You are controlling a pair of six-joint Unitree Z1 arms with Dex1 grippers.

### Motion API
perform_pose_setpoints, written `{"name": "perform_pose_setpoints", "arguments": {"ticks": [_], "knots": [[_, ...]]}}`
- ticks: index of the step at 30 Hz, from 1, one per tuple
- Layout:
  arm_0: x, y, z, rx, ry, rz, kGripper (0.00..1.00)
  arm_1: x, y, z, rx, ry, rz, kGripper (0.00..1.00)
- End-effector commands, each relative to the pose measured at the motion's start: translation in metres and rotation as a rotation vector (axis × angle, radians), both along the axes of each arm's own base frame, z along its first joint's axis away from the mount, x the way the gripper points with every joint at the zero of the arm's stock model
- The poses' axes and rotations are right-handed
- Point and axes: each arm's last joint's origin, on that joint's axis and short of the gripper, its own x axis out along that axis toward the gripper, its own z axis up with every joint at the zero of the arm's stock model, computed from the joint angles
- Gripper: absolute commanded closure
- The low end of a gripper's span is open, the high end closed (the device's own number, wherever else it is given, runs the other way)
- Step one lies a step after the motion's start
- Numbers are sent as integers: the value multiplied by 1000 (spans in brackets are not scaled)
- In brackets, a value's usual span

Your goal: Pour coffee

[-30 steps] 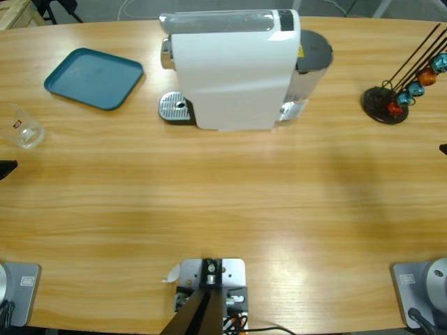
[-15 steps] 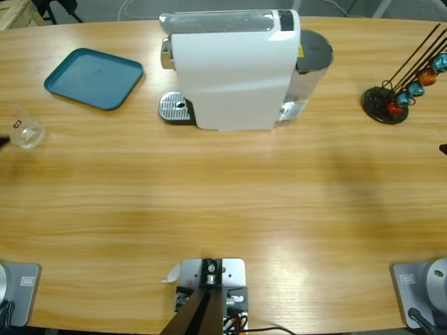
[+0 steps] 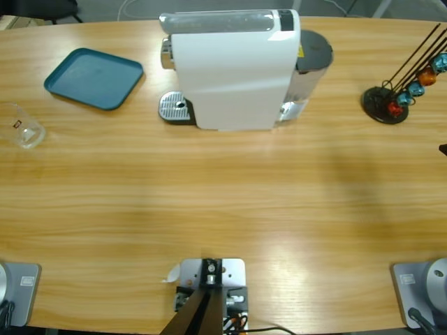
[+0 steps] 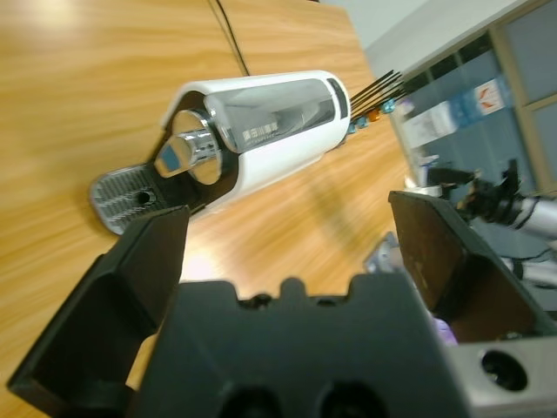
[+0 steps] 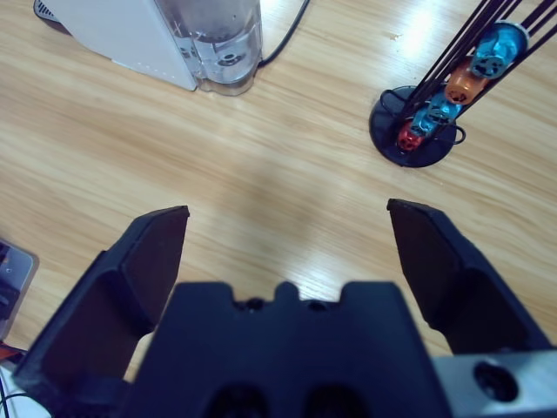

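From above, the long wooden table (image 3: 223, 202) with its fine lengthwise grain carries a boxy white plastic coffee machine (image 3: 234, 70) at the far middle, a perforated round metal drip tray (image 3: 174, 108) jutting from its left end and a grey-lidded clear water tank (image 3: 307, 66) at its right end. A teal rounded-square plastic tray (image 3: 94, 78) lies to the far left, a small clear glass cup (image 3: 26, 129) stands near the left edge well apart from the machine, and a black wire capsule rack (image 3: 401, 87) with blue, orange and red pods sits at the far right; only the tip of the right gripper is seen in this view, at the right edge. Along the left wrist, the left gripper (image 4: 287, 235) has its two matte black jaws spread wide with nothing between them, raised off the table and aimed at the coffee machine's glossy shell, chrome spout (image 4: 196, 157) and drip tray. Along the right wrist, the right gripper (image 5: 287, 231) is likewise spread wide and holds nothing, hanging over bare wood, with the water tank at upper left and the capsule rack, on its round black base, at upper right.
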Motion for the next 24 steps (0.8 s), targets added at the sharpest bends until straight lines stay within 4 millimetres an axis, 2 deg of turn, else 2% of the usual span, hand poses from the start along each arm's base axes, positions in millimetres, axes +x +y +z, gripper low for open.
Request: {"name": "perform_pose_setpoints", "arguments": {"ticks": [1, 6, 16, 19, 24], "knots": [[45, -21, -41, -5, 209, 54, 1, -2, -1, -7, -18, 25, -5, 0], [63, -31, -58, 9, 283, 66, 119, -2, -1, -7, -17, 25, -4, 0], [88, -47, -68, 9, 309, 72, 119, -1, 0, -7, -21, 29, -2, 0], [93, -50, -70, 8, 314, 69, 188, 0, 0, -8, -23, 33, -2, 0], [96, -55, -78, 8, 350, 59, 193, 1, 1, -8, -26, 38, -2, 0]]}}
